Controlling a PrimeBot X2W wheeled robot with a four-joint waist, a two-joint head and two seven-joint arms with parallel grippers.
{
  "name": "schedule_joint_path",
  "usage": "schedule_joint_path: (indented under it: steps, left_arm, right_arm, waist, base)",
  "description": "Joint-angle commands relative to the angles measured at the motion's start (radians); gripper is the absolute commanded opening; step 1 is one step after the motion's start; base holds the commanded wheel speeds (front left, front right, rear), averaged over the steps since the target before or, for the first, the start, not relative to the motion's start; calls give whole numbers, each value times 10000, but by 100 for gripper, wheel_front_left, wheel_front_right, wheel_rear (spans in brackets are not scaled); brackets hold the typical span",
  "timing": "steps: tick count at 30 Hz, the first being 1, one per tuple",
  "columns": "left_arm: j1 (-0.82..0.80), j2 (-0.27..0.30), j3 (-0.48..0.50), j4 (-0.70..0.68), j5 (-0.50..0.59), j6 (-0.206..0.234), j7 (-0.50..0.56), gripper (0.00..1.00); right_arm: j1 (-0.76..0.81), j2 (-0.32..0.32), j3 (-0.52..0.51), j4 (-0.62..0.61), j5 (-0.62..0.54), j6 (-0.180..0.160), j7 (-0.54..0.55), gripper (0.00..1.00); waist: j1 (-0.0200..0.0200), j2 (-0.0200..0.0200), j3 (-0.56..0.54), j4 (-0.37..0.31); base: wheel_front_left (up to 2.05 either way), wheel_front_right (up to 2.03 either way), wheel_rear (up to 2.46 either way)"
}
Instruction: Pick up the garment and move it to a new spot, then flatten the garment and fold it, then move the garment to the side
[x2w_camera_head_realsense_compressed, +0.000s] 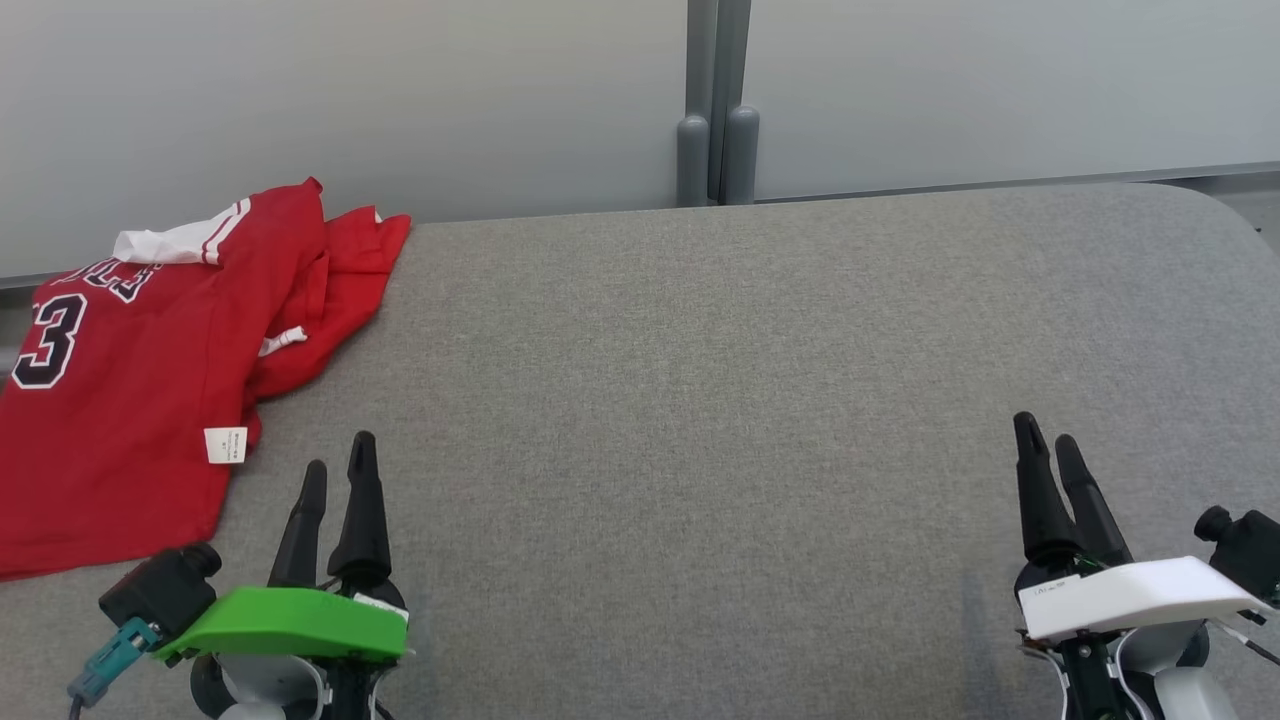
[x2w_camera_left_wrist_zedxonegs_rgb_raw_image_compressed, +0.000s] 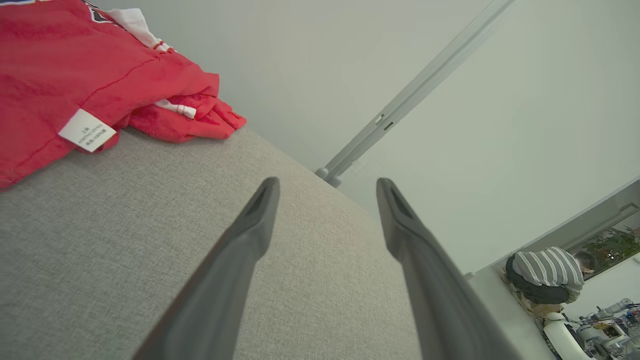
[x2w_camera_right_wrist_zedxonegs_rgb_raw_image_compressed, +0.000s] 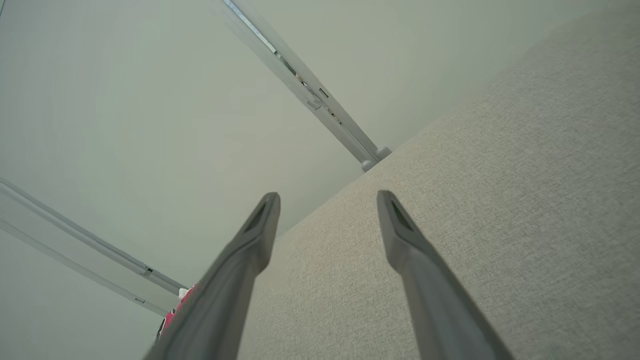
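A red jersey (x2w_camera_head_realsense_compressed: 140, 380) with white trim and a dark "3" lies crumpled at the far left of the grey table, part of it running off the left edge of the head view. Its white care label (x2w_camera_head_realsense_compressed: 225, 445) faces up. In the left wrist view the jersey (x2w_camera_left_wrist_zedxonegs_rgb_raw_image_compressed: 85, 75) fills the upper left. My left gripper (x2w_camera_head_realsense_compressed: 338, 462) hovers open just right of the jersey's near edge, touching nothing; its fingers (x2w_camera_left_wrist_zedxonegs_rgb_raw_image_compressed: 250, 225) are spread apart. My right gripper (x2w_camera_head_realsense_compressed: 1048, 435) stands open at the lower right, far from the jersey, and a sliver of red (x2w_camera_right_wrist_zedxonegs_rgb_raw_image_compressed: 184, 300) shows past its left finger.
The grey fabric-covered table (x2w_camera_head_realsense_compressed: 700, 380) stretches wide between the grippers. Pale partition panels with a grey post (x2w_camera_head_realsense_compressed: 717, 110) rise behind its far edge. In the left wrist view, a person in a striped shirt (x2w_camera_left_wrist_zedxonegs_rgb_raw_image_compressed: 547, 272) crouches on the floor beyond the table.
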Motion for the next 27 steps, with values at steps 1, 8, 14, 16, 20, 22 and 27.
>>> schedule_joint_path:
  steps: [1,8,14,16,20,22,27]
  left_arm:
    - [26,63,-42,-145,568,53,-137,100]
    - [203,69,-44,-150,1727,131,-366,100]
    - [367,73,-29,-186,2521,173,-544,100]
    - [423,75,-26,-191,2783,177,-609,100]
    - [479,77,-2,-200,3107,204,-691,100]
    - [509,79,4,-204,3341,202,-739,100]
    - [611,82,-5,-204,3851,231,-884,100]
  right_arm:
    - [-161,-59,86,-139,-494,21,-143,100]
    - [-134,-68,252,25,-1512,23,-331,100]
    - [-208,-75,496,266,-2458,24,-484,100]
    - [-238,-77,533,296,-2707,24,-543,100]
    - [-244,-80,569,311,-3033,25,-612,100]
    - [-245,-82,601,312,-3259,25,-656,100]
    - [-255,-87,697,281,-3814,25,-770,100]
  waist:
    - [0,40,4,0]
    - [0,45,14,8]
    - [0,50,16,11]
    - [0,51,21,12]
    - [0,54,25,12]
    - [0,55,26,13]
    - [0,59,12,16]
  base:
    - [0,0,0]
    - [0,0,0]
    - [0,0,0]
    - [0,0,0]
    - [0,0,0]
    - [0,0,0]
    - [0,0,0]
